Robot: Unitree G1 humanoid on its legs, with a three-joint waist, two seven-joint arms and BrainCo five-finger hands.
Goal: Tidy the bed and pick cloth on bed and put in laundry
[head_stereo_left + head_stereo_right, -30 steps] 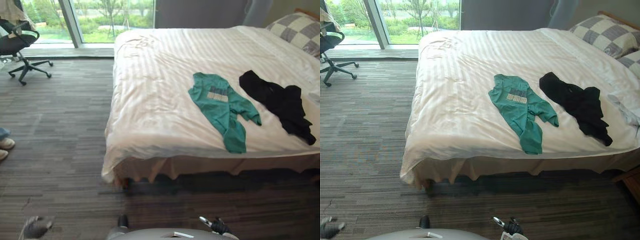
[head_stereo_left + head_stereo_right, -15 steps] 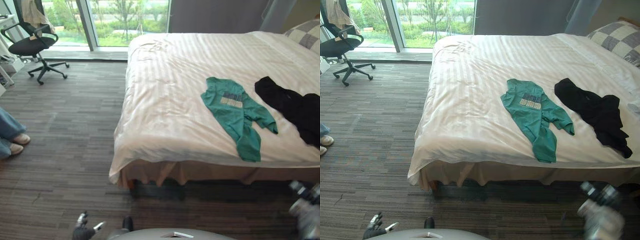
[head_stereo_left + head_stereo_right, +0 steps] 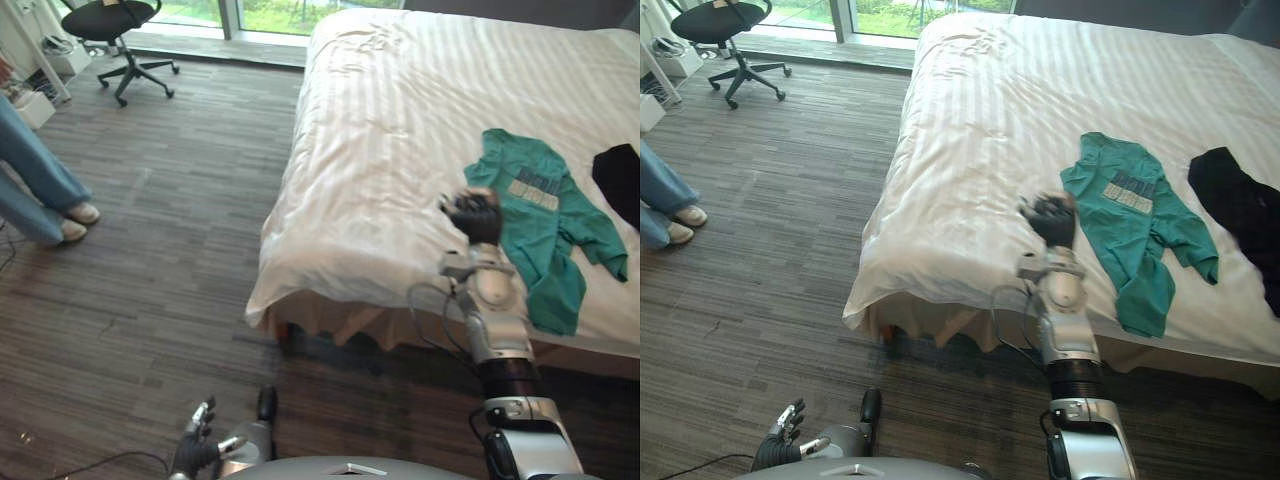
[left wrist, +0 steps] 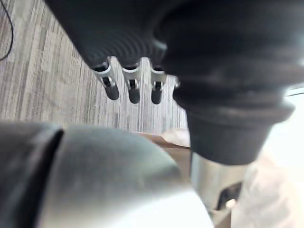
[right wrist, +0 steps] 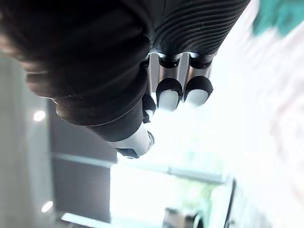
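A green T-shirt (image 3: 535, 215) lies flat on the white striped bed (image 3: 400, 120), near its foot edge. A black garment (image 3: 1240, 200) lies to the right of it. My right hand (image 3: 473, 215) is raised over the bed's edge, just left of the green shirt, with its fingers (image 5: 183, 90) curled into an empty fist, apart from the cloth. My left hand (image 3: 195, 450) hangs low over the floor at the lower left, its fingers (image 4: 133, 85) straight and holding nothing.
A black office chair (image 3: 110, 25) stands by the window at the far left. A person's legs in jeans (image 3: 35, 175) stand on the carpet at the left edge. Grey carpet (image 3: 170, 260) lies between me and the bed's left side.
The camera has swung left and down, so the whole scene has shifted. My right arm has risen from the lower right to over the bed's edge, and its fingers have curled shut.
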